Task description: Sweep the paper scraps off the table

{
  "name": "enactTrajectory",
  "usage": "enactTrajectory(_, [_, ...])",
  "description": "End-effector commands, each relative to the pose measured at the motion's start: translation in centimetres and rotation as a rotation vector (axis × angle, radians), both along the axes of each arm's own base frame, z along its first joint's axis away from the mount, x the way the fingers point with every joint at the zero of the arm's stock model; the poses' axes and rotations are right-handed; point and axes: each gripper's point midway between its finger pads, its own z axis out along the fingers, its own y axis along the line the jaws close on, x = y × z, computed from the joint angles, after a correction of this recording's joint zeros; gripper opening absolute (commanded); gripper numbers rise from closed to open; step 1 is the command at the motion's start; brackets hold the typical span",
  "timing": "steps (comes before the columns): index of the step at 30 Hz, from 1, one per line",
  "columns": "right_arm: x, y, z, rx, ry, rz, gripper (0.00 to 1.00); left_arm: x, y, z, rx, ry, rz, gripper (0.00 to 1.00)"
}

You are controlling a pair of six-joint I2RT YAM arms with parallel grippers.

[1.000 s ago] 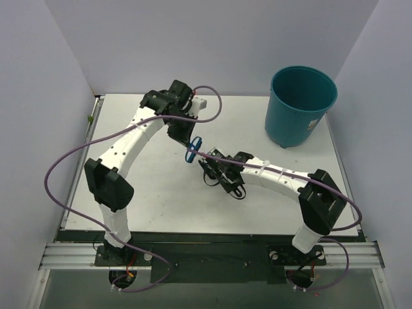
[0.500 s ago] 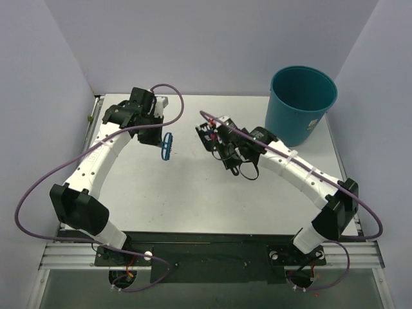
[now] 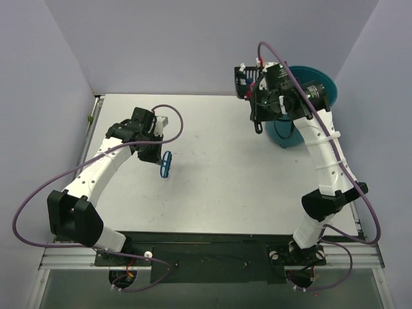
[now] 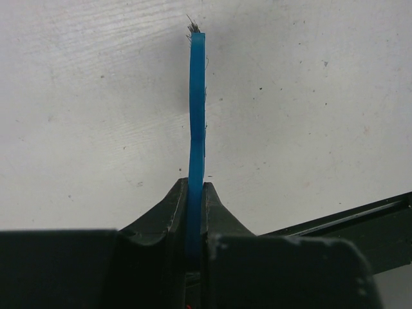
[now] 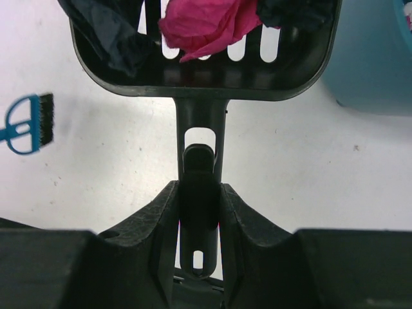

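Swinging up, right gripper (image 5: 199, 193) brings scoop (image 5: 193, 82) beside bin (image 3: 283, 136); brush (image 3: 166, 164) shifted left.

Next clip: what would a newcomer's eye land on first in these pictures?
First, the black slotted plastic scoop, clamped by its handle in the right gripper and held up beside the teal round bin at the far right, carrying crumpled pink and dark paper scraps. Next, the small blue hand brush, pinched in the left gripper over the white tabletop, left of centre.
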Motion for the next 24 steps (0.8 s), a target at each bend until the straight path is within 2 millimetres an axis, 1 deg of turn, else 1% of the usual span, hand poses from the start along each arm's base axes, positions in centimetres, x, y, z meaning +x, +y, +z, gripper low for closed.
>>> enactTrajectory(1, [0.9,-2.2,0.3,0.12,0.08,-0.079,0.0,0.8,-0.6,0.6,-0.051,-0.074,-0.019,0.0])
enactTrajectory(2, [1.5,-1.8,0.6,0.17,0.079,-0.075,0.0,0.7,-0.5,0.5,-0.048,-0.077,-0.017,0.0])
enactTrajectory(3, [2.2,-2.7,0.6,0.206,0.083,-0.109,0.0,0.7,-0.5,0.2,-0.049,-0.073,-0.017,0.0])
enactTrajectory(4, [2.9,-2.5,0.6,0.253,0.082,-0.106,0.0,0.6,-0.6,0.2,-0.056,-0.074,-0.02,0.0])
enactTrajectory(5, [3.3,-2.9,1.1,0.317,0.078,-0.125,0.0,0.5,-0.6,-0.1,-0.055,-0.071,-0.022,0.0])
enactTrajectory(6, [4.4,-3.7,0.7,0.352,0.073,-0.153,0.0,0.5,-0.6,-0.2,-0.057,-0.073,-0.021,0.0])
enactTrajectory(7, [4.5,-3.6,1.4,0.419,0.064,-0.157,0.0,0.4,-0.6,-0.5,-0.055,-0.071,-0.022,0.0])
enactTrajectory(8, [5.4,-4.0,1.2,0.454,0.047,-0.164,0.0,0.4,-0.5,-0.6,-0.053,-0.072,-0.021,0.0])
enactTrajectory(9, [5.4,-3.8,2.1,0.513,0.029,-0.156,0.0,0.4,-0.5,-0.8,-0.048,-0.07,-0.022,0.0])
enactTrajectory(10, [6.6,-4.5,1.5,0.544,0.003,-0.174,0.0,0.4,-0.3,-0.9,-0.042,-0.072,-0.02,0.0])
enactTrajectory(11, [6.4,-4.4,2.6,0.597,-0.016,-0.174,0.0,0.3,-0.3,-1.1,-0.039,-0.067,-0.023,0.0])
enactTrajectory(12, [7.3,-5.2,2.2,0.628,-0.037,-0.195,0.0,0.4,-0.3,-1.2,-0.038,-0.071,-0.021,0.0])
enactTrajectory(13, [7.0,-4.9,2.9,0.682,-0.04,-0.186,0.0,0.4,-0.3,-1.4,-0.038,-0.07,-0.023,0.0])
enactTrajectory(14, [7.9,-5.7,2.5,0.72,-0.06,-0.202,0.0,0.5,-0.3,-1.4,-0.04,-0.074,-0.024,0.0])
enactTrajectory(15, [7.6,-5.6,3.4,0.779,-0.066,-0.21,0.0,0.4,-0.4,-1.7,-0.045,-0.066,-0.028,0.0])
enactTrajectory(16, [8.6,-6.6,3.1,0.832,-0.091,-0.245,0.0,0.4,-0.4,-1.7,-0.044,-0.069,-0.027,0.0])
enactTrajectory(17, [8.3,-6.6,4.0,0.878,-0.122,-0.231,0.0,0.4,-0.5,-1.9,-0.046,-0.067,-0.03,0.0])
enactTrajectory(18, [9.0,-7.2,4.0,0.947,-0.148,-0.257,0.0,0.4,-0.4,-2.0,-0.043,-0.067,-0.027,0.0])
enactTrajectory(19, [9.2,-7.3,4.5,0.99,-0.2,-0.222,0.0,0.5,-0.3,-2.0,-0.04,-0.067,-0.024,0.0])
enactTrajectory(20, [9.4,-7.8,5.1,1.051,-0.215,-0.24,0.0,0.7,-0.2,-1.9,-0.042,-0.075,-0.019,0.0])
enactTrajectory(21, [9.5,-7.9,5.4,1.079,-0.244,-0.215,0.0,0.6,-0.1,-1.9,-0.045,-0.075,-0.018,0.0])
enactTrajectory(22, [9.6,-8.4,5.5,1.124,-0.236,-0.242,0.0,0.7,0.0,-2.0,-0.047,-0.078,-0.013,0.0])
enactTrajectory(24, [9.9,-8.4,6.0,1.201,-0.251,-0.227,0.0,0.8,0.1,-1.9,-0.051,-0.083,-0.01,0.0])
